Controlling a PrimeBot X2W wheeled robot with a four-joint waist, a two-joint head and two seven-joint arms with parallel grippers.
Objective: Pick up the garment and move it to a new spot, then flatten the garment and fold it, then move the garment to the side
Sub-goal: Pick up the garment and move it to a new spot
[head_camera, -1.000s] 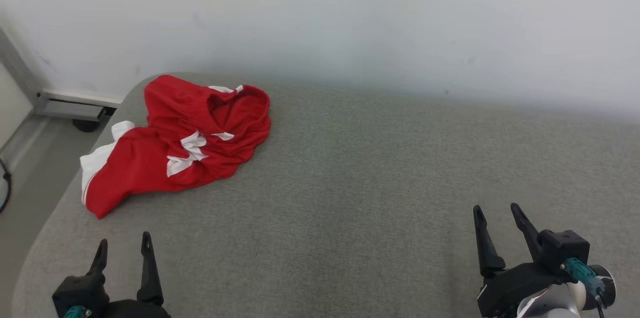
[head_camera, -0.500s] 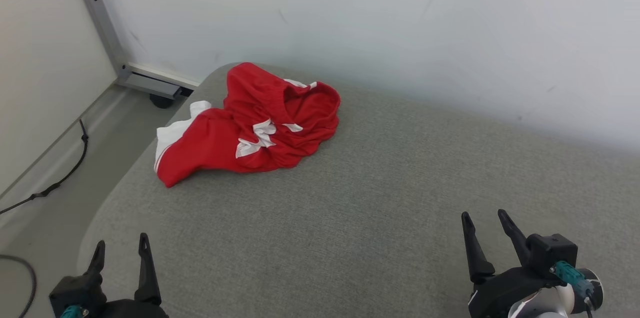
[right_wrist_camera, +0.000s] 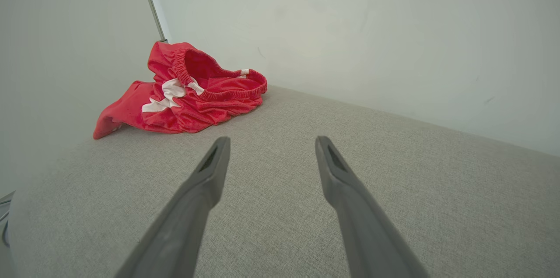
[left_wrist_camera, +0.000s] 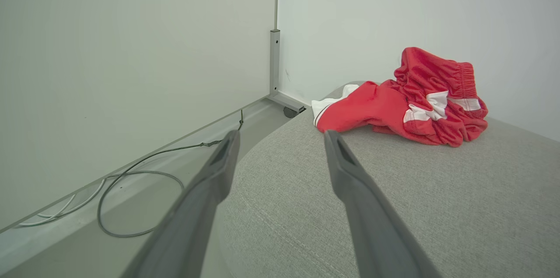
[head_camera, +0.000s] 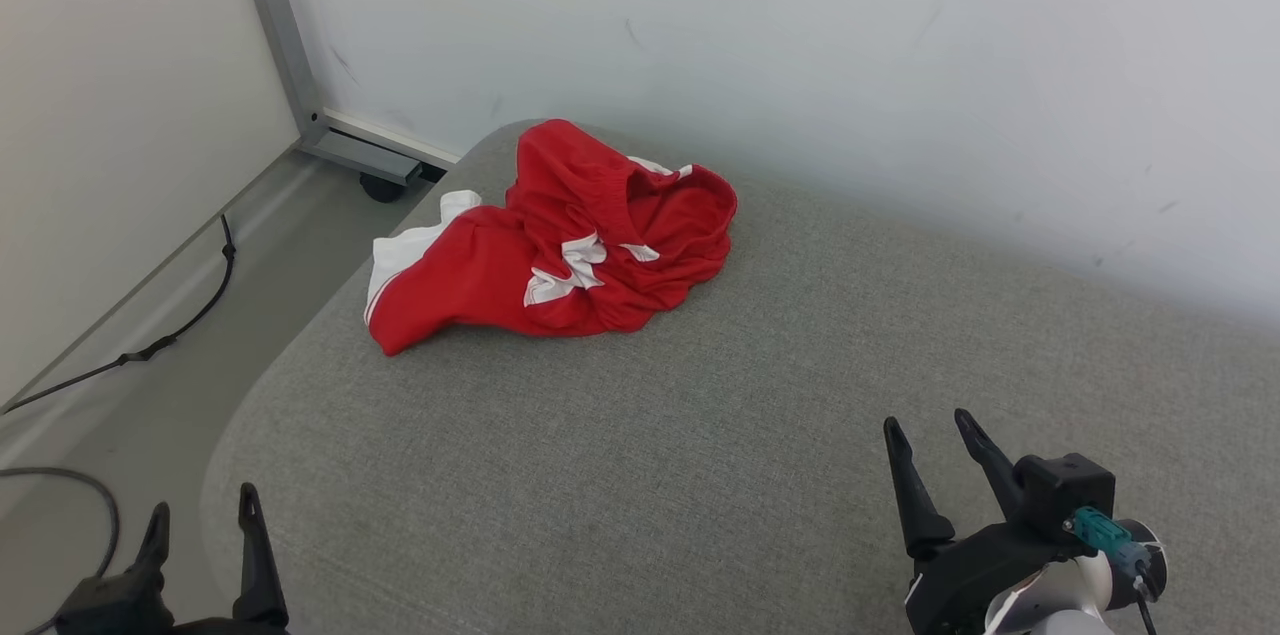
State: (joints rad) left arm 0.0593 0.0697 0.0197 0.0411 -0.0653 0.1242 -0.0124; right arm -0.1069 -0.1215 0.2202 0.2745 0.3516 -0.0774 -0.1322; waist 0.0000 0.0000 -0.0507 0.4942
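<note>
While the left pincer (head_camera: 203,502) and right pincer (head_camera: 928,420) hover wide open and empty by the grey surface's (head_camera: 640,475) near edge, crumpled red shorts (head_camera: 560,255) lie lengthwise across its far left corner, likelier the left pincer's reach.

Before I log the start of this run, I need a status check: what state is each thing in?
Garment: crumpled in a heap, unfolded, lying at the grey cushion's far left corner.
Left gripper: open, empty.
Right gripper: open, empty.
Floor cable: lying loose.
</note>
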